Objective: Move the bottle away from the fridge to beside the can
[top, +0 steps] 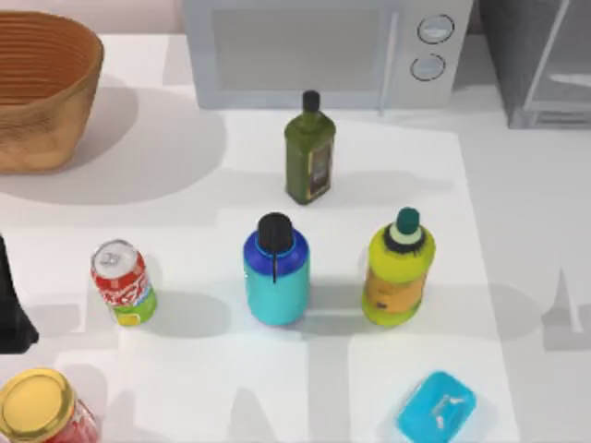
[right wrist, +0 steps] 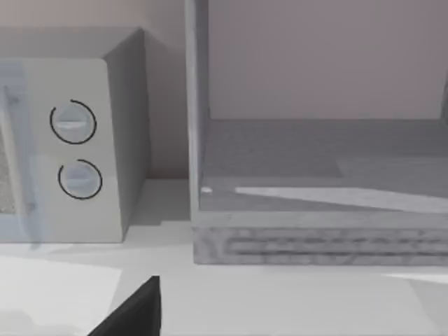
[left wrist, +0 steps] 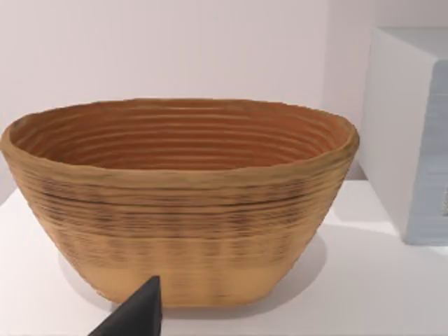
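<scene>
standing upright between the can (top: 123, 283) and a yellow bottle (top: 398, 269), the bottle (top: 275, 269) is ungrasped; hand state: cannot tell.

We see the stout blue-and-teal bottle with a black round cap and strap (top: 275, 270) standing upright at mid-worktop. The small red soda can with a green lower band and silver top (top: 122, 283) stands well apart to its left. The grey metallic fridge with a pale glassy door (top: 540, 57) sits at the far right corner.
</scene>
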{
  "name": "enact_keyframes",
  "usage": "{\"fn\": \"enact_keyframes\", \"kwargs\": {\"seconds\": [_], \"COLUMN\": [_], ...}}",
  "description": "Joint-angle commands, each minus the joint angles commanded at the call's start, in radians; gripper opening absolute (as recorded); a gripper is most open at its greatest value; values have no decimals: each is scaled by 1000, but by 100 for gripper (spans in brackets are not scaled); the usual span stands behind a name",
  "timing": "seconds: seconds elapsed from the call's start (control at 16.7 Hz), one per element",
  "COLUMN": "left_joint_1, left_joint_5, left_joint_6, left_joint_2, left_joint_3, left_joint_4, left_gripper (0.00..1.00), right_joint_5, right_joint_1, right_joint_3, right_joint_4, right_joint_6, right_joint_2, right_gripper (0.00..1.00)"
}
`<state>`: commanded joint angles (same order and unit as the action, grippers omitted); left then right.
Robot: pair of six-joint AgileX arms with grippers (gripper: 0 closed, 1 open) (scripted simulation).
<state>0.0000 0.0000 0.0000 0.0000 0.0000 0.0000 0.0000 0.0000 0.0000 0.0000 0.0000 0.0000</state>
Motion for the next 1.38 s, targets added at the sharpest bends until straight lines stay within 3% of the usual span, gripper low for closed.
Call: {"fn": "enact_keyframes", "kwargs": {"seconds": [0.24, 0.42, 1.14, 1.38], "left_joint_1": [0, 0, 0, 0], "left_joint_5": [0, 0, 0, 0], "left_joint_6": [0, 0, 0, 0], "left_joint_2": [0, 0, 0, 0], "left_joint_3": [0, 0, 0, 0], "left_joint_4": [0, 0, 0, 0], "left_gripper": [100, 100, 100, 100], "right_joint_5": [3, 4, -2, -1], "right_joint_1": [1, 0, 0, -3], "right_joint_3": [27, 102, 525, 630], "right_joint_4": [-32, -161, -1181, -1407], "right_joint_6": [0, -3, -6, -9], "right_joint_2": [-25, -115, -635, -762], "right_gripper": [100, 100, 100, 100]}}
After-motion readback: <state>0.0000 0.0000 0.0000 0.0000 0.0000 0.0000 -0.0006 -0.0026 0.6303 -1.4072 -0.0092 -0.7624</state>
